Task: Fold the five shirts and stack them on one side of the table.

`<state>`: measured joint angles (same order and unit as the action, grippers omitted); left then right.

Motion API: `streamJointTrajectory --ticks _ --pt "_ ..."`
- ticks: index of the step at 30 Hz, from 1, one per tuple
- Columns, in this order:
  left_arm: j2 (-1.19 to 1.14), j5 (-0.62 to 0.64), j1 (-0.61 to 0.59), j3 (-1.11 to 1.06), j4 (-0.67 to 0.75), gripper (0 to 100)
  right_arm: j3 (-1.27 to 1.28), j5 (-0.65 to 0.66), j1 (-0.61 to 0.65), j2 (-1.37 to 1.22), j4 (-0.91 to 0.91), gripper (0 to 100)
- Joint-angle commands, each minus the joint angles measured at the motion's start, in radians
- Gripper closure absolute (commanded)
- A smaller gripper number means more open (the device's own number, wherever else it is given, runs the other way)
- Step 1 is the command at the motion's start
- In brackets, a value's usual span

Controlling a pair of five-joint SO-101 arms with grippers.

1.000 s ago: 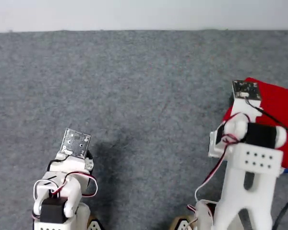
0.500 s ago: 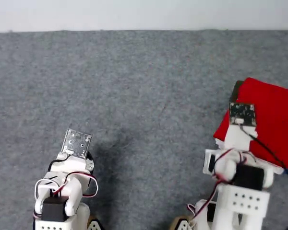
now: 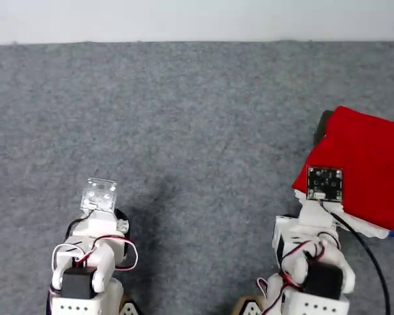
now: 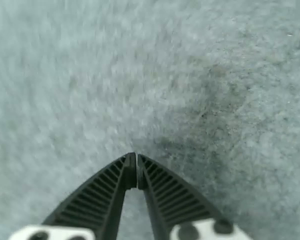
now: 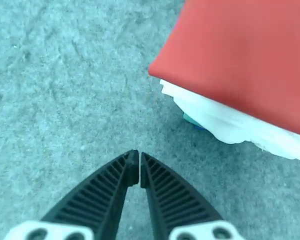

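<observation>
We see stack [image 3: 368,164] just ahead of right jaws; those and left jaws pressed together, empty. Likely done; next, confirm 5 layers.

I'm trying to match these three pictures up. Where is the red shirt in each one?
High view: the red shirt tops the stack at the right edge of the grey mat.
Left wrist view: grey mat beneath the left gripper.
Right wrist view: the red shirt lies beyond the right gripper, over a white shirt.
Shared landmark: the grey mat.
</observation>
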<state>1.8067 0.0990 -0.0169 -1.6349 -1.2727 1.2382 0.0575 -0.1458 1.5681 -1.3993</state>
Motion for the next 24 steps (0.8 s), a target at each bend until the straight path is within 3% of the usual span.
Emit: streamJointTrajectory --ticks 1,8,18,24 --pt "0.009 0.104 0.008 -0.021 0.055 98 0.037 0.0 0.004 0.079 0.021 98.9" --pt "0.009 0.089 0.009 -0.048 0.1 98 0.19 0.0 0.004 0.2 0.056 98.9" --pt "0.008 -0.132 0.009 -0.048 0.094 98 0.407 0.0 0.033 0.246 0.085 98.9" --pt "0.008 -0.13 0.005 -0.048 0.091 98 0.445 0.0 0.091 0.246 0.093 98.7"
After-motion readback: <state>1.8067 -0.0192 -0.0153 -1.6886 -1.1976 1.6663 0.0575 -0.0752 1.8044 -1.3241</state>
